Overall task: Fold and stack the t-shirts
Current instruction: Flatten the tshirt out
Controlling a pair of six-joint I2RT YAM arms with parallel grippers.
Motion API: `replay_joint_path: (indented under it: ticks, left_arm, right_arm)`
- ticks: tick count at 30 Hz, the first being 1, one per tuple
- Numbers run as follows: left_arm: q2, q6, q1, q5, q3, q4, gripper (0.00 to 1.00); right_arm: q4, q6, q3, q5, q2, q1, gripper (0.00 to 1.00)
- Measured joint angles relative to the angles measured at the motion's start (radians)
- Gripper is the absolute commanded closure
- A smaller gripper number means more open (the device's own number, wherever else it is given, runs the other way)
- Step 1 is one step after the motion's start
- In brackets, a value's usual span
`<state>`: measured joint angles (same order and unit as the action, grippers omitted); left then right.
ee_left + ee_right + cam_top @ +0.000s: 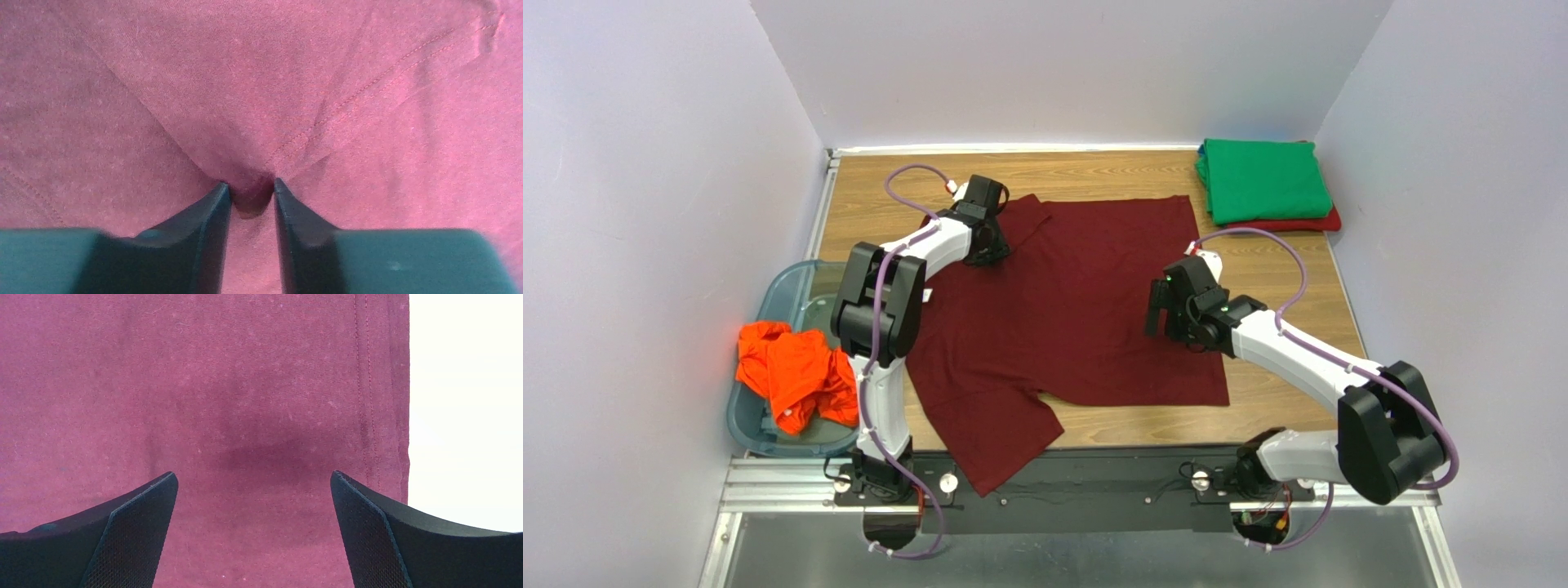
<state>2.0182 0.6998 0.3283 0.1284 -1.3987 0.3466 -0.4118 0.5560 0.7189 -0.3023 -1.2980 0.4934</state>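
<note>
A dark maroon t-shirt [1075, 306] lies spread flat on the wooden table, one sleeve hanging over the near edge. My left gripper [987, 251] sits at its far left sleeve and is shut on a pinched fold of the maroon cloth [253, 195]. My right gripper [1163, 321] hovers open just above the shirt near its right hem [393, 416], nothing between the fingers. A green shirt [1264, 179] lies folded on a red one [1308, 226] at the far right corner. An orange shirt [793, 374] lies crumpled in the bin on the left.
A clear blue-tinted plastic bin [775, 300] stands at the table's left edge. White walls enclose the table on three sides. The metal rail [768, 484] with the arm bases runs along the near edge.
</note>
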Motion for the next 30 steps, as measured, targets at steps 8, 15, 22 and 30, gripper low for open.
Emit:
replay_joint_path:
  ticks: [8,15,22,30]
  left_arm:
    - [0.005,0.001,-0.002,0.0,-0.018,0.02,0.85]
    - [0.005,0.0,-0.002,0.005,-0.033,0.045,1.0]
    - [0.006,-0.008,-0.006,0.012,-0.114,0.071,1.0]
    - [0.063,-0.032,-0.046,0.011,-0.334,0.094,1.0]
  right_arm:
    - [0.0,0.0,0.0,-0.008,0.0,0.0,0.0]
    - [0.0,0.0,0.0,-0.018,-0.009,0.0,0.0]
    - [0.0,0.0,0.0,-0.022,-0.013,0.0,0.0]
    - [0.0,0.0,0.0,-0.022,-0.012,0.0,0.0]
